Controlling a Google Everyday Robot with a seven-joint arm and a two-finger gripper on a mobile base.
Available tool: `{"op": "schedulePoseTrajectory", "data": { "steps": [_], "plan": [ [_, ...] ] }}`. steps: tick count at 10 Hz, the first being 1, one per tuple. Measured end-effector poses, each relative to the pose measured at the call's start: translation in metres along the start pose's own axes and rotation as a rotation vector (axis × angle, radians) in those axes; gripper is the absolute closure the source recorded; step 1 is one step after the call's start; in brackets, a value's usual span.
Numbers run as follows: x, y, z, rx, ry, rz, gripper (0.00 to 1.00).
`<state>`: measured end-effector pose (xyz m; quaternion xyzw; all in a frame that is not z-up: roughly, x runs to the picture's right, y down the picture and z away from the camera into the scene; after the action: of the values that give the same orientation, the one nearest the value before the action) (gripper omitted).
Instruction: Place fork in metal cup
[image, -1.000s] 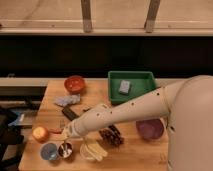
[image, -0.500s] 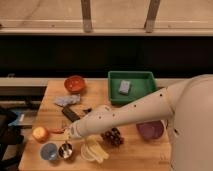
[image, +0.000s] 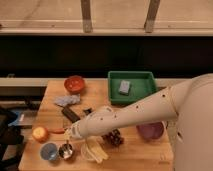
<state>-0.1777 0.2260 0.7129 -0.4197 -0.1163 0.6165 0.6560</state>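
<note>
Almost where it was a moment ago, the white arm (image: 130, 116) now holds its gripper (image: 68, 137) just above the metal cup (image: 66, 150), fingers clamped shut on the fork (image: 67, 146), whose thin shaft points down into the cup. Left of the gripper sits the light blue cup (image: 48, 151); the bananas (image: 94, 150) lie to its right.

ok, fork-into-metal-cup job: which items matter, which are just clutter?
Job:
metal cup
fork, standing in that cup
claw, above the cup

Clutter:
blue cup
bananas
red bowl
green bin
purple bowl
</note>
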Motion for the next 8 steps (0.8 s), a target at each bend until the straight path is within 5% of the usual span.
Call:
{"op": "schedulePoseTrajectory", "data": {
  "steps": [6, 8],
  "plan": [
    [-0.011, 0.015, -0.004, 0.012, 0.013, -0.046, 1.00],
    [-0.011, 0.022, -0.014, 0.037, 0.072, -0.046, 1.00]
  ]
}}
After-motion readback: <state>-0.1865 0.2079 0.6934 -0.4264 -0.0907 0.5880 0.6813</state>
